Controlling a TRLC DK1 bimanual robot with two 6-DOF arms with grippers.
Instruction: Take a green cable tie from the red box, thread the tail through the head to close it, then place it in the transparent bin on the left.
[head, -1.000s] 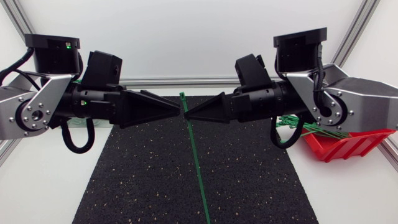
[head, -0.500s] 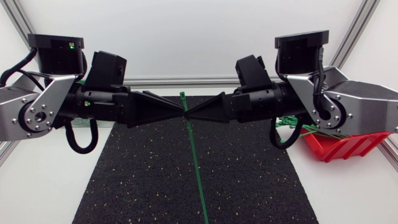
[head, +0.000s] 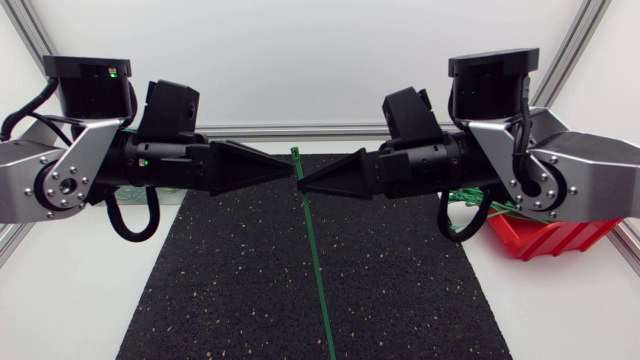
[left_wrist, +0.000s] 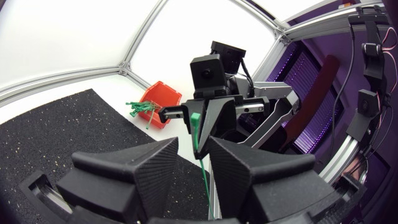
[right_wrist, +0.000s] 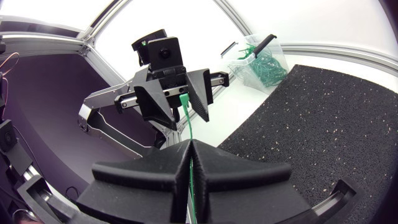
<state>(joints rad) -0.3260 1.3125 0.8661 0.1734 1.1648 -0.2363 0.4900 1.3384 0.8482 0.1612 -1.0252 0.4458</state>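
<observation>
both horizontal, facing — right gripper (head: 303, 184) clamps cable tie (head: 316, 262) | left gripper (head: 289, 168) parted

Light: bright, even and diffuse, off the white walls (head: 320, 60) around the table.
Shadows: faint, soft-edged on the black mat (head: 250, 290).
Glare: walls blown out white in both wrist views.
Contrast: green cable tie (head: 314, 260) shows clearly; right gripper (right_wrist: 188, 146) near-featureless black.
Distortion: wrist views bow the frame rails (left_wrist: 62, 82).

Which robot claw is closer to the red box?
Right. The right gripper hangs mid-table, the red box beside its arm; the left gripper faces it tip to tip, just farther off.
</observation>
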